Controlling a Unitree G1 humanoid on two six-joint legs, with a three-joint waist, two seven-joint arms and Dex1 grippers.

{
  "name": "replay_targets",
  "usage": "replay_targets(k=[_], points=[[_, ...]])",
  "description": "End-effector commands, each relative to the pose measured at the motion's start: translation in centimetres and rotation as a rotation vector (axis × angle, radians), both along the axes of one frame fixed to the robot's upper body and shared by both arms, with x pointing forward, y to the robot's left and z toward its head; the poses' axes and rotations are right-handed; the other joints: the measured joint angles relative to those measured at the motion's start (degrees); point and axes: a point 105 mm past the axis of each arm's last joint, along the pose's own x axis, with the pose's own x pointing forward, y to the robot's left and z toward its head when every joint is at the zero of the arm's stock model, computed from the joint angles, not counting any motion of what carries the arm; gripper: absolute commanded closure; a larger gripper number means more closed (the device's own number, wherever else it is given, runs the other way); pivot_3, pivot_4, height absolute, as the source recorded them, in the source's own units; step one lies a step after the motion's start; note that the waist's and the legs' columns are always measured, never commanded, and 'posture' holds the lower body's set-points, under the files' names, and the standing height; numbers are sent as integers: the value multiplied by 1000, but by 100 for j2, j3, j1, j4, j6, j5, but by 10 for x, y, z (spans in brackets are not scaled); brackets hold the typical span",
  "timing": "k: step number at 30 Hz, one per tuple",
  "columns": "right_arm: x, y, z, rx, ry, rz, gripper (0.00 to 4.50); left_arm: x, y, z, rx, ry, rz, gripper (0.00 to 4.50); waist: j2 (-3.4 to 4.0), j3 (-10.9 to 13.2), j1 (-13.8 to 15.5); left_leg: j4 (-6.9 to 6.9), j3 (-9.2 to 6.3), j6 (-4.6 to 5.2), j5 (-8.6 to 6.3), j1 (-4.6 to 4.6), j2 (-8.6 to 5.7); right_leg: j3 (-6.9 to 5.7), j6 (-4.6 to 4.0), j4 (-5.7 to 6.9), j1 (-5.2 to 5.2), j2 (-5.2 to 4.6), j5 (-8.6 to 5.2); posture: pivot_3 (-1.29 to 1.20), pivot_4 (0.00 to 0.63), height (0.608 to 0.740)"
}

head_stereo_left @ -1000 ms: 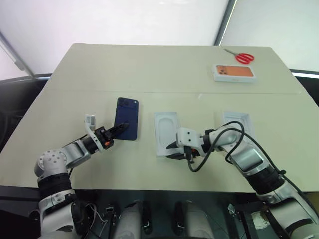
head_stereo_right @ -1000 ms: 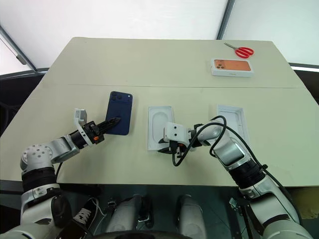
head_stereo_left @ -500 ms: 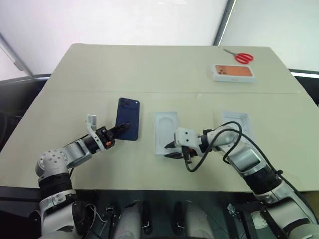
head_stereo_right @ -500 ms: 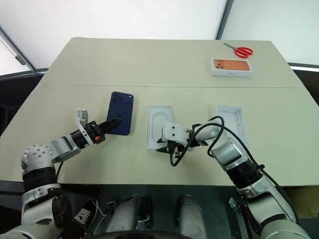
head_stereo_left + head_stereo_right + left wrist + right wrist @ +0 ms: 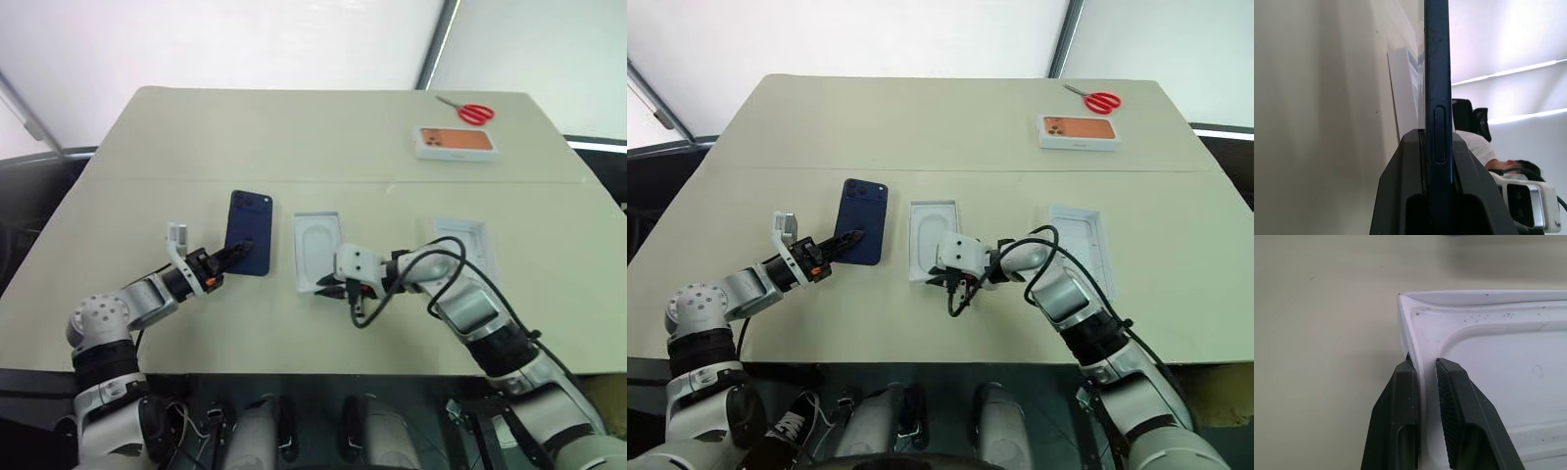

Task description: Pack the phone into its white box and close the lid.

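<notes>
Shifted leftward toward the phone (image 5: 249,245) at centre-left of the desk (image 5: 323,137), the white insert (image 5: 316,251) is clamped by the right end effector (image 5: 333,290), clearing the white box (image 5: 463,241) at centre-right, while the left end effector (image 5: 227,258) grips the phone's near end.

Left arm: reaches forward and inward from the left side, forearm low over the table.
Left gripper (image 5: 233,255): points level toward the middle, fingers (image 5: 1400,196) clamped on the near edge of the phone (image 5: 249,231).
Right arm: bent across toward the centre, cable looping off the wrist.
Right gripper (image 5: 939,280): angled down and leftward, fingers (image 5: 1396,406) pinched on the rim of the white insert (image 5: 1488,362), one outside the wall, one inside.
</notes>
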Motion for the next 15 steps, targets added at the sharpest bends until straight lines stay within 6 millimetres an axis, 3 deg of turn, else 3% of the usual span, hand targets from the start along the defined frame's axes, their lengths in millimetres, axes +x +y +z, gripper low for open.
replay_targets(k=[1,7,10,15], points=[[19,2,-5,-13,-3,-114,4005,2,-1,20,-24,-83,-9,4500,0,0,5,0,0,-1,1,0,0,0,-1,0,0,0,0,0,150,738],[23,14,-2,30,61,-139,4005,5,3,23,-25,-91,11,4500,0,0,23,0,0,-1,1,-1,-4,0,-1,0,0,-2,1,0,150,738],[15,13,-3,25,79,-99,2864,4,2,23,-20,-93,9,4500,-1,0,24,0,0,-1,0,-1,-4,0,-1,0,1,-2,1,0,150,738],[14,4,-7,-29,61,-85,443,4,0,23,-22,-93,6,4500,0,0,34,-2,0,-1,0,-7,-5,-1,-1,0,-4,-1,1,0,150,738]])
